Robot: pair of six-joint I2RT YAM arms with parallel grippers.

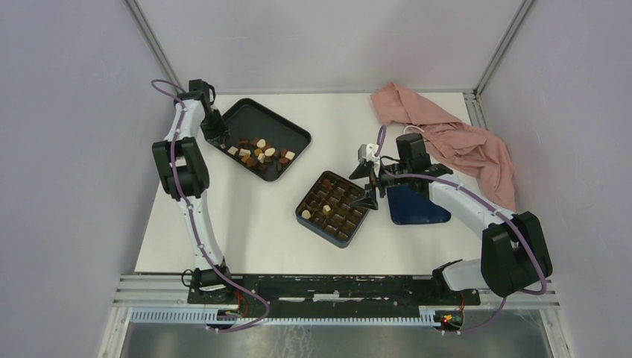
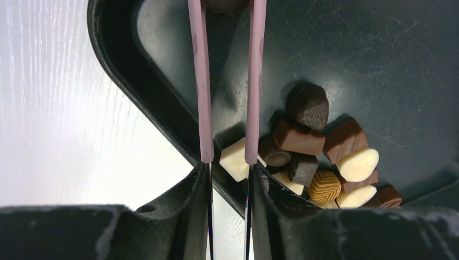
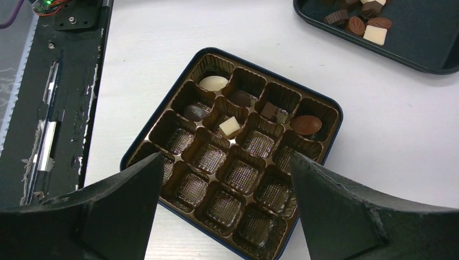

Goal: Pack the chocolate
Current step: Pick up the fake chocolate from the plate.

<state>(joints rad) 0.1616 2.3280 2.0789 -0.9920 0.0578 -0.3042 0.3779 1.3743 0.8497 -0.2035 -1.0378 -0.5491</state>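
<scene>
Top external view: left arm (image 1: 182,160) stretched out, left gripper (image 1: 217,136) clamped on pink tongs just inside the tray (image 1: 287,127)'s left rim, white table (image 1: 261,224) alongside.

A: Where's the tray (image 1: 279,128)?
B: Back left, w/ chocolate (image 1: 261,153) piled in it. Box (image 1: 344,235) sits centre, in front & right of tray, some also in its compartments. Cloth (image 1: 462,142) back right.
</scene>
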